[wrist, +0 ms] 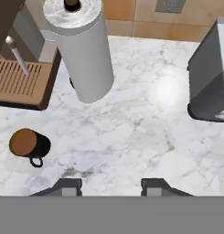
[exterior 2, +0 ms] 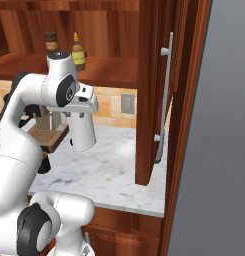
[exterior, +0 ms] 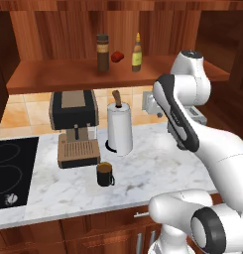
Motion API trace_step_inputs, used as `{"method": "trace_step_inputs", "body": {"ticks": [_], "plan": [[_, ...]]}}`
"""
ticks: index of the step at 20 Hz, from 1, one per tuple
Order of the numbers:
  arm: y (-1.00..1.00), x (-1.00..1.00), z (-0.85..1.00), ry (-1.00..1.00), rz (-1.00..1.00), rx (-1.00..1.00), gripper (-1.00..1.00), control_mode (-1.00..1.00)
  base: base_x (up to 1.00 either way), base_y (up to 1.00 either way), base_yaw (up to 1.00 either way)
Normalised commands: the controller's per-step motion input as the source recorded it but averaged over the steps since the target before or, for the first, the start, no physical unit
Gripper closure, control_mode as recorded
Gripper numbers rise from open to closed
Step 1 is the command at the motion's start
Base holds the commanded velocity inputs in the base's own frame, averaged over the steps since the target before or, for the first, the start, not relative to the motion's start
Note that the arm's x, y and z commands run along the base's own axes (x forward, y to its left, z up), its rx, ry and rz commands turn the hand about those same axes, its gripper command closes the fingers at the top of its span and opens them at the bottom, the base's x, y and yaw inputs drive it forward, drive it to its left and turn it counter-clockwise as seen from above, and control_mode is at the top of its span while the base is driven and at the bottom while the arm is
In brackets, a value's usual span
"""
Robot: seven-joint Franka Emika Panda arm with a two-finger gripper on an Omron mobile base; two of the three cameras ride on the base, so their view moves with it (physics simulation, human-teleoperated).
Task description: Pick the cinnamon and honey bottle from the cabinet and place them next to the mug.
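On the shelf of the open wooden cabinet point(exterior: 58, 74) the cinnamon point(exterior: 102, 52) stands upright as a tall dark jar with a tan band. The honey bottle point(exterior: 137, 53), amber with a yellow pointed cap, is to its right. Both also appear in the right base view, cinnamon point(exterior 2: 51, 41) and honey bottle point(exterior 2: 77, 51). The dark mug point(exterior: 105, 174) sits on the marble counter in front of the coffee machine, and the hand view has the mug point(wrist: 29, 143) at lower left. My gripper point(wrist: 112, 187) hangs high over the counter, facing down, open and holding nothing, just below and in front of the shelf.
A black-and-tan coffee machine point(exterior: 73, 126) and a paper towel roll point(exterior: 119, 129) stand behind the mug. A small red lump point(exterior: 116, 56) lies between the two bottles. A grey toaster point(wrist: 211, 73) sits at the right, a black cooktop point(exterior: 11, 171) at the left. An open cabinet door point(exterior 2: 166, 100) juts out on the right.
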Motion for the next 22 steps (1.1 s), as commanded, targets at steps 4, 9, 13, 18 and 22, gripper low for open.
{"method": "trace_step_inputs", "body": {"ticks": [4,9,13,18,22], "plan": [[0.04,-0.02,0.00,0.00,0.00,0.00,-1.00,-1.00,0.00,0.00,0.00],[0.33,-0.19,0.13,-0.15,0.00,0.00,-1.00,-1.00,0.00,0.00,0.00],[0.30,-0.45,0.81,-0.24,0.02,0.00,-1.00,-1.00,0.00,0.00,0.00],[0.08,-0.39,1.00,-0.23,0.03,0.00,-1.00,-1.00,0.00,0.00,0.00],[0.01,-0.29,0.99,-0.12,0.03,0.00,-1.00,-1.00,0.00,0.00,0.00]]}}
